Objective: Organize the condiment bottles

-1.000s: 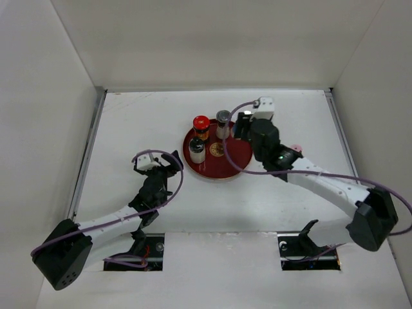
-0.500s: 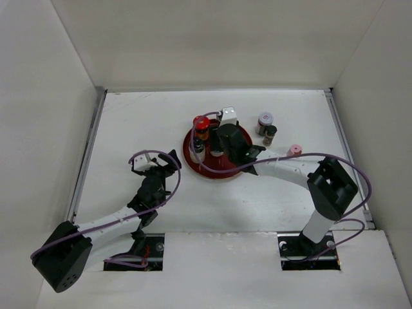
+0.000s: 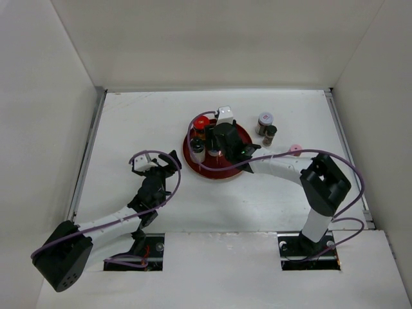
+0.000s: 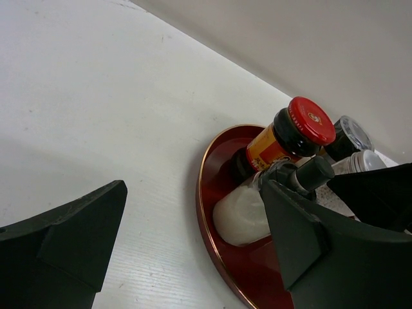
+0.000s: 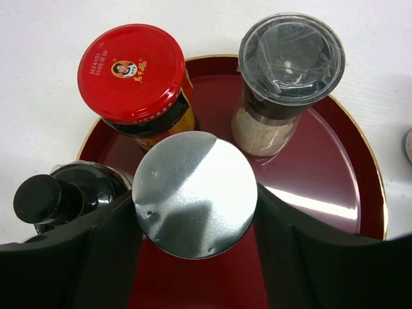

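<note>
The left arm (image 3: 106,224) and right arm (image 3: 280,168) are built alike: slim white links joined by chunky black housings, the largest a boxy black joint (image 3: 61,256) with rounded corners. A thin purple cable (image 3: 153,152) runs in loose loops along each arm. A small white camera block (image 3: 225,116) caps each wrist. The left fingers (image 4: 64,238) and right fingers (image 5: 64,257) are matte black, broad and wedge-shaped, with smooth, unmarked faces.
</note>
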